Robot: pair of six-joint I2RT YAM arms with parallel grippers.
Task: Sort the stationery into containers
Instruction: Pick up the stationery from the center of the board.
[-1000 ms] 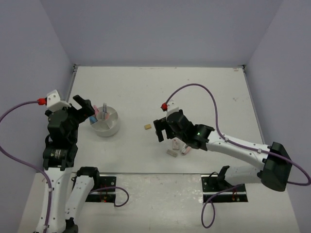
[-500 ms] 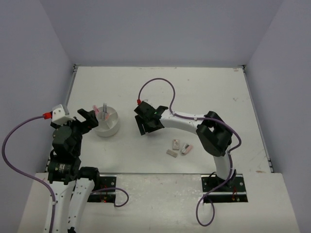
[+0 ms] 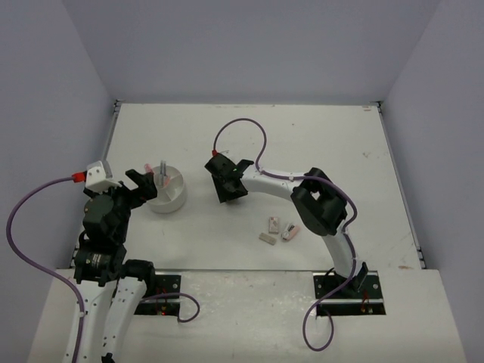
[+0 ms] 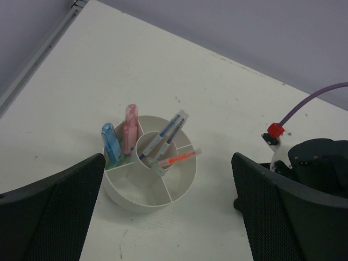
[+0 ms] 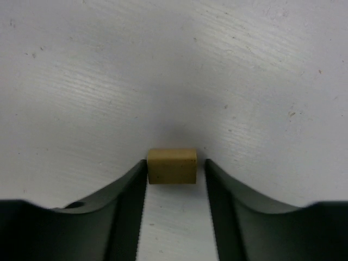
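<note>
A tan eraser [image 5: 172, 166] lies on the table between the fingers of my right gripper [image 5: 175, 163]. The left finger touches its side, a thin gap remains at the right finger, and the jaws are still open. From above, the right gripper [image 3: 227, 185] hides this eraser. The round white container [image 4: 147, 201] holds a blue marker [image 4: 110, 142], a pink marker [image 4: 130, 128], grey-blue pens [image 4: 166, 133] and an orange pen [image 4: 176, 159]. My left gripper [image 4: 167, 179] hovers wide open and empty by the left side of the container [image 3: 168, 200].
Two small eraser blocks and a pink-and-white item lie right of centre, one block nearer the front. Purple cables loop over both arms. Walls close the table on three sides.
My right arm swung left from the cluster of small items to the tan eraser, and its jaws narrowed around it. The left arm shifted slightly, still open.
</note>
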